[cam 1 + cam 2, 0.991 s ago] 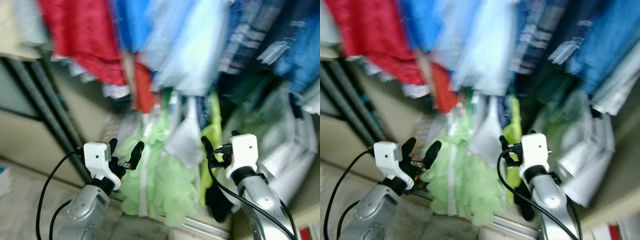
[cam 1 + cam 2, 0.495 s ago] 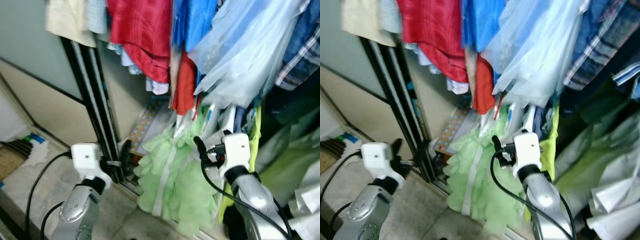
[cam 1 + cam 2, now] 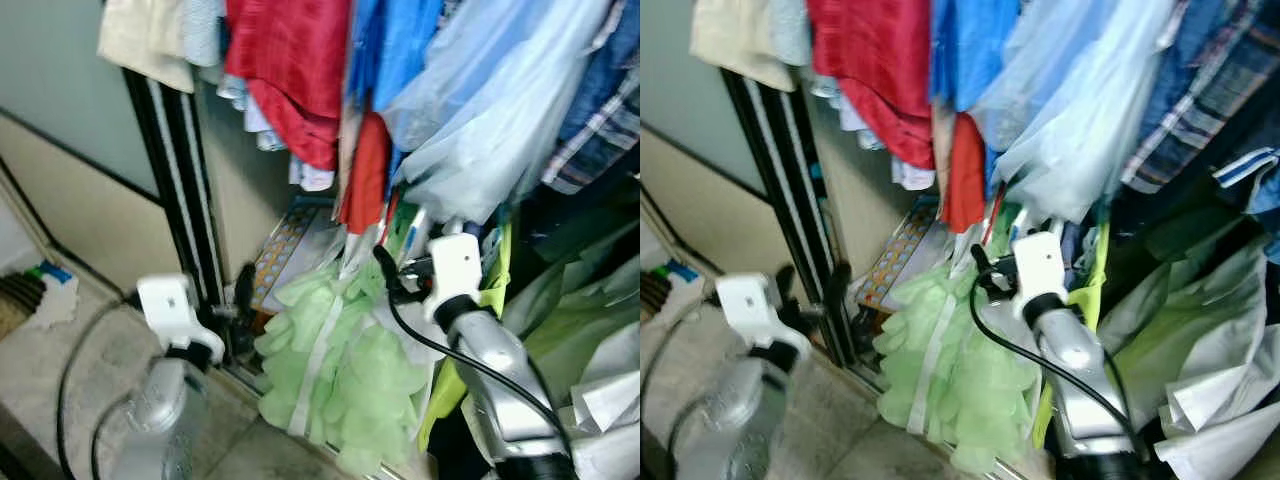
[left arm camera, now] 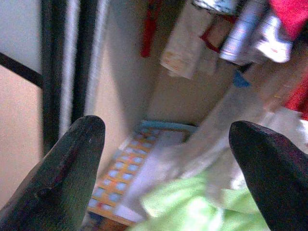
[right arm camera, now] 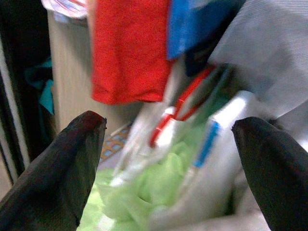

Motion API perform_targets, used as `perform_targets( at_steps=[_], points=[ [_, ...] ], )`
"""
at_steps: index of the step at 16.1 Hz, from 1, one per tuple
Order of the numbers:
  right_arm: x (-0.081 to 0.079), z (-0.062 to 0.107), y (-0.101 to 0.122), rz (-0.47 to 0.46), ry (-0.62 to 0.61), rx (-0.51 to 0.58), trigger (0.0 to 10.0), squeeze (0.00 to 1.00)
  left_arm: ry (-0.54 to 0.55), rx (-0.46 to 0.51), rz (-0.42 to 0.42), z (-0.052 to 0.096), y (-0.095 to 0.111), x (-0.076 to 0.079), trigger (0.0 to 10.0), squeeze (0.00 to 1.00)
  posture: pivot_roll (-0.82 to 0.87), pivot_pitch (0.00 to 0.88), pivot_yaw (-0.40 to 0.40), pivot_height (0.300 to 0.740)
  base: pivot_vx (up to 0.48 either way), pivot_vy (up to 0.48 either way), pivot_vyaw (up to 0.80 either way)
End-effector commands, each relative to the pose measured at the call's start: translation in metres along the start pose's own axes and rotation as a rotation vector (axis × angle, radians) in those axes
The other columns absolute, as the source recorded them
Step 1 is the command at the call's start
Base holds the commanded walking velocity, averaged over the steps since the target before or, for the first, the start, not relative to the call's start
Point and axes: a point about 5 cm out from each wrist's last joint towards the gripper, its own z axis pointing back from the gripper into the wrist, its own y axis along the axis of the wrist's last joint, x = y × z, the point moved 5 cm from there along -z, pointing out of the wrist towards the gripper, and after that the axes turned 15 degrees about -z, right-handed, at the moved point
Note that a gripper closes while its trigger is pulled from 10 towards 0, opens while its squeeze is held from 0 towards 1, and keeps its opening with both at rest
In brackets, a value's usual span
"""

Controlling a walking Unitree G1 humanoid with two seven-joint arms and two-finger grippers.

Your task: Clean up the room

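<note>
Left jaws: spread wide, nothing between them; black fingertips (image 4: 62,168) apart in the left wrist view, aimed into the wardrobe's lower corner.
Right jaws: likewise parted and empty; fingertips (image 5: 62,163) wide apart in the right wrist view, facing the hanging clothes.
Left gripper (image 3: 238,300): at about 8 o'clock in the left eye view, close beside the black door track (image 3: 170,170), just short of the wardrobe floor.
Right gripper (image 3: 392,285): near centre, toward 4 o'clock, raised level with the top of the green garment (image 3: 340,380), touching or nearly touching its upper folds; cannot tell which.
Green garment: pale, fluffy, with a white stripe, drooping to the wardrobe sill at 6 o'clock, between the two grippers.
Patterned sheet (image 4: 125,178): gridded, lying on the wardrobe floor behind the green garment, ahead of the left gripper.
Hanging clothes: red shirt (image 3: 290,70) at 12 o'clock, blue garment (image 3: 385,60) beside it, pale plastic cover (image 3: 490,130) toward 2 o'clock, plaid fabric at the far 3 o'clock edge.
Floor item: white-and-blue cloth (image 3: 50,295) at 9 o'clock, well apart from both grippers.
Step in hand: likely the approach, choosing something to grasp; nothing held yet.
Next move: probably advancing the right gripper onto a firm fold of the green garment, closing only once fabric sits between the fingers, keeping clear of the plastic cover above.
</note>
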Motion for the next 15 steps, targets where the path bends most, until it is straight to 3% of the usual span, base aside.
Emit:
perform_targets(
  at_steps=[1, 5, 6, 7, 10, 15],
  points=[
    [0.000, -0.002, 0.005, 0.002, -0.006, 0.027, 10.0, 0.00, 0.026, -0.003, -0.027, 0.000, 0.000, -0.008, 10.0, 0.00, 0.00, 0.000, -0.067, 0.740, 0.000, 0.000, 0.00],
    [0.004, 0.011, -0.004, -0.020, -0.063, 0.027, 10.0, 0.00, 0.043, -0.007, -0.079, 0.004, -0.002, -0.019, 10.0, 0.00, -0.01, 0.000, -0.032, 0.740, 0.000, 0.000, 0.00],
    [0.010, 0.018, -0.006, -0.024, -0.086, 0.022, 10.0, 0.00, 0.044, -0.020, -0.075, 0.006, -0.006, -0.021, 10.0, 0.00, -0.03, 0.000, -0.014, 0.740, 0.000, 0.000, 0.00],
    [0.025, 0.031, -0.015, -0.037, -0.151, 0.003, 10.0, 0.00, 0.025, -0.044, -0.069, 0.009, -0.012, -0.021, 10.0, 0.00, -0.03, 0.000, 0.005, 0.740, 0.000, 0.000, 0.00],
    [0.036, 0.041, -0.023, -0.038, -0.206, -0.004, 10.0, 0.00, -0.001, -0.067, -0.070, 0.010, -0.021, -0.018, 10.0, 0.00, -0.05, 0.000, 0.040, 0.740, 0.000, 0.000, 0.00],
    [0.042, 0.034, -0.026, -0.011, -0.236, 0.023, 10.0, 0.00, -0.054, -0.052, -0.074, -0.017, -0.026, -0.009, 10.0, 0.00, -0.11, 0.000, 0.093, 0.740, 0.000, 0.000, 0.00]
  ],
)
